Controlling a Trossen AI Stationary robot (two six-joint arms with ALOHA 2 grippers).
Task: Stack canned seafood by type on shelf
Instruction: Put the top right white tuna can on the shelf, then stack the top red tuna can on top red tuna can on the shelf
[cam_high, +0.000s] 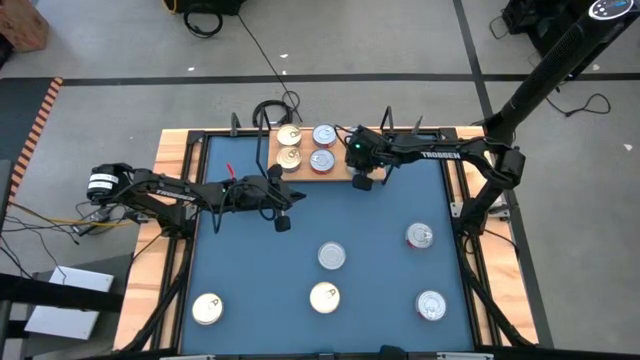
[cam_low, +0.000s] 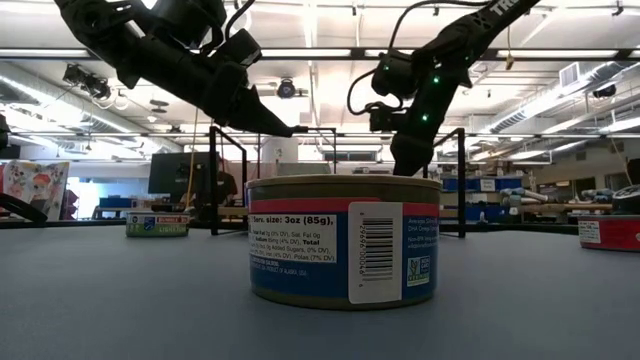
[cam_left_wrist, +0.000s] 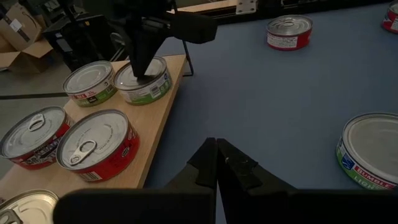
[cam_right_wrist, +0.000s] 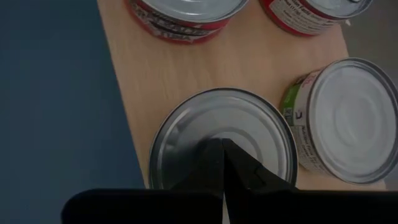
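The shelf (cam_high: 305, 175), a light-wood board, lies at the table's far edge. Gold-topped tins (cam_high: 289, 147) stand at its left end, with two red-sided tins (cam_left_wrist: 93, 144) beside them. Two green-labelled tins (cam_left_wrist: 91, 83) stand at its right end. My right gripper (cam_right_wrist: 222, 144) is shut, its tips down on the nearer green-labelled tin (cam_right_wrist: 224, 134); the arm hides that tin in the high view. My left gripper (cam_left_wrist: 216, 148) is shut and hangs over the blue table just in front of the shelf, touching nothing. Loose tins lie on the table, among them a silver one (cam_high: 332, 256). My right gripper sets its shut fingertips on the lid (cam_right_wrist: 186, 134) of the green-labelled tin, about at the lid's middle. The fingers come steeply from above, slanting in from the table's right. The tin stands flat on the shelf (cam_right_wrist: 161, 68), beside its twin (cam_right_wrist: 351, 118).
Loose tins on the blue table: one near the middle front (cam_high: 324, 297), one front left (cam_high: 207, 308), one front right (cam_high: 431, 305), a red-sided one at the right (cam_high: 419, 235). Black wire frames (cam_low: 228, 180) stand at the shelf's ends. Free table lies between my left gripper and the loose tins.
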